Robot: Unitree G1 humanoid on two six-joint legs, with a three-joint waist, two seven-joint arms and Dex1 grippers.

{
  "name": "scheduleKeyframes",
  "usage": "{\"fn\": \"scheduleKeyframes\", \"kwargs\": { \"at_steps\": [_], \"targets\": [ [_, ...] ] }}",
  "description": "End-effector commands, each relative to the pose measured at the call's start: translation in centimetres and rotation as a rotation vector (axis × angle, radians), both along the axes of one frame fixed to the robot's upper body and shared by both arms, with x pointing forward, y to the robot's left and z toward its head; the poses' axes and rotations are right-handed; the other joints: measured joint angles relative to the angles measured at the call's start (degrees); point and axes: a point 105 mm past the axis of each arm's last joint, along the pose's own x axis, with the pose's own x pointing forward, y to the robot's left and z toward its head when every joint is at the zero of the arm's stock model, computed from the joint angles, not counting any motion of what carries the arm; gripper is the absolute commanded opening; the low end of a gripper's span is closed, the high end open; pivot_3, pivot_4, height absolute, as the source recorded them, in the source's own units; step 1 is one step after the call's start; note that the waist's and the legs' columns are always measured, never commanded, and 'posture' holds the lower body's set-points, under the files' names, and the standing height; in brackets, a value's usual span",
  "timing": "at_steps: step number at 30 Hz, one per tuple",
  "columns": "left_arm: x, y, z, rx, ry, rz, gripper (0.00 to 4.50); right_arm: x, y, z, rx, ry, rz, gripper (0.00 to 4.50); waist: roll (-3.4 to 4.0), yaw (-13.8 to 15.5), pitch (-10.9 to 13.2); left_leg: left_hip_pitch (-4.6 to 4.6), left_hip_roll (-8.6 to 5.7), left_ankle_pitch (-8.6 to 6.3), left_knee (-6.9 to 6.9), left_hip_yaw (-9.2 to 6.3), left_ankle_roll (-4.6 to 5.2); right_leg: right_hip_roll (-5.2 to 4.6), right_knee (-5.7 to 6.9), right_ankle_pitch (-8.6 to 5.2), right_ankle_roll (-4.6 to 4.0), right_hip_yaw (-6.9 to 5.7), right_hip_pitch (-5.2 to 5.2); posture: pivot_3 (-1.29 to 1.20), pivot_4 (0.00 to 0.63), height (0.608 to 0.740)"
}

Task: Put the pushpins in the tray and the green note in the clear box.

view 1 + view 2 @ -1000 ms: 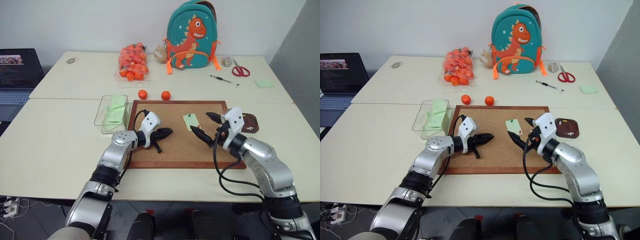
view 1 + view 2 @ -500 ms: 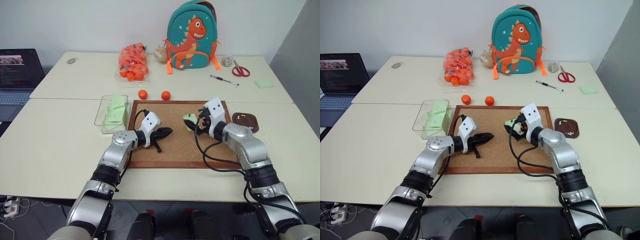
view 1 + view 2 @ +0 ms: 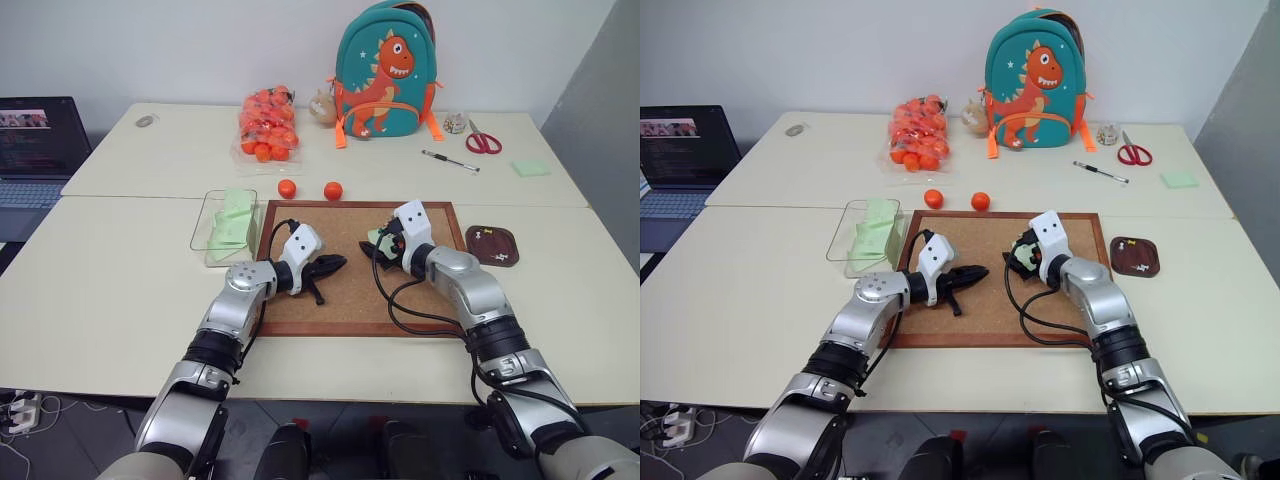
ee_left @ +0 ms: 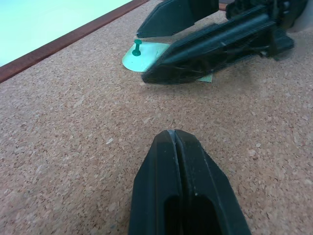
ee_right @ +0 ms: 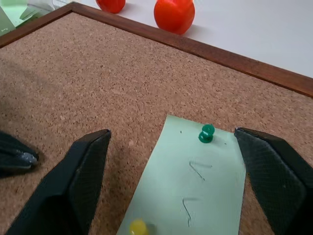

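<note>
The green note (image 5: 195,181) is seen pinned to the cork board (image 3: 350,290) directly ahead of the right pincer (image 5: 181,161), whose spread fingers flank it; its long axis runs along the pincer's reach. The left pincer (image 4: 183,147), pressed together and empty, is held farther from the note, so the right arm is judged nearer.

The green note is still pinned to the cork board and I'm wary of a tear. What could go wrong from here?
1. The right hand straddles the green note with fingers open, while a green pushpin and a yellow pushpin still hold it; pulling the paper first could rip it.
2. The pin heads are small against the wide fingers, so a pinch may slip or crumple the note.
3. The shut left hand rests close by; the arms could bump.
</note>
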Motion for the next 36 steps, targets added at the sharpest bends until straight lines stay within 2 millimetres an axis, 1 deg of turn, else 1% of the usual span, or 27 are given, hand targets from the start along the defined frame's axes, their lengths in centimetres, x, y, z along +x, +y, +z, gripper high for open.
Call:
{"fn": "scheduleKeyframes", "kwargs": {
  "at_steps": [1, 5, 8, 9, 12, 17, 21, 29, 36],
  "targets": [
    [-0.4, -0.4, -0.1, 0.003, -0.004, -0.017, 0.00, 0.6, 0.1, 1.9, 0.030, -0.063, -0.007, 3.22, 0.00, 0.0, 0.0, 0.00, 0.00, 0.00, 0.00, 0.00, 0.00, 0.00, 0.00, 0.00, 0.00, 0.00, 0.00, 0.00, 0.150, 0.740],
    [-0.4, -0.4, -0.2, 0.004, -0.002, -0.016, 0.00, 0.9, 0.1, 1.9, 0.032, -0.060, -0.020, 2.34, 0.00, 0.0, 0.0, 0.00, 0.01, 0.00, -0.01, 0.00, 0.00, 0.00, 0.01, 0.00, 0.00, 0.00, -0.01, 0.00, 0.150, 0.740],
    [-0.5, -0.4, -0.2, 0.004, -0.001, -0.017, 0.00, 1.0, 0.0, 1.8, 0.030, -0.059, -0.028, 1.89, 0.00, -0.1, 0.0, 0.00, 0.01, 0.00, -0.01, 0.00, 0.00, 0.00, 0.01, 0.00, 0.00, -0.01, -0.01, 0.00, 0.150, 0.740],
    [-0.5, -0.4, -0.2, 0.004, -0.001, -0.016, 0.00, 1.0, 0.0, 1.8, 0.030, -0.059, -0.029, 1.63, 0.00, -0.1, 0.0, -0.01, 0.01, 0.00, -0.01, -0.01, 0.00, 0.00, 0.01, 0.00, 0.00, -0.01, -0.01, 0.00, 0.150, 0.740],
    [-0.6, -0.3, -0.2, 0.005, 0.000, -0.016, 0.00, 1.0, -0.1, 1.7, 0.027, -0.059, -0.030, 1.07, 0.01, -0.1, 0.0, 0.00, 0.01, 0.00, -0.02, -0.01, 0.00, 0.00, 0.00, 0.00, 0.00, 0.00, -0.02, 0.00, 0.150, 0.740],
    [-0.7, -0.3, -0.3, 0.005, 0.001, -0.016, 0.00, 1.0, -0.1, 1.5, 0.022, -0.060, -0.033, 0.03, 0.01, -0.1, 0.0, 0.00, 0.01, 0.00, -0.03, 0.00, 0.00, 0.00, 0.00, 0.00, 0.00, -0.01, -0.03, 0.00, 0.150, 0.740],
    [-0.7, -0.3, -0.3, 0.007, 0.002, -0.018, 0.00, 1.0, 0.0, 2.0, 0.020, -0.082, -0.030, 0.01, 0.01, -0.2, 0.0, 0.00, 0.02, 0.00, -0.04, 0.00, 0.00, 0.00, 0.00, 0.00, 0.00, -0.01, -0.04, 0.00, 0.150, 0.740],
    [-1.0, -0.3, -0.7, 0.013, 0.015, -0.022, 0.00, 0.5, 1.2, 4.5, 0.064, -0.164, 0.008, 0.01, 0.01, -0.3, 0.0, -0.02, 0.02, 0.00, -0.04, 0.00, 0.00, 0.00, 0.01, 0.00, 0.00, 0.00, -0.08, 0.00, 0.150, 0.740],
    [-1.2, -0.3, -0.9, 0.021, 0.026, -0.030, 0.00, -0.1, 1.7, 6.0, 0.113, -0.191, 0.020, 0.01, 0.01, -0.6, 0.0, -0.05, 0.03, 0.00, -0.05, -0.01, 0.00, 0.00, 0.11, 0.00, 0.00, 0.07, -0.22, 0.00, 0.150, 0.740]
  ]
}}
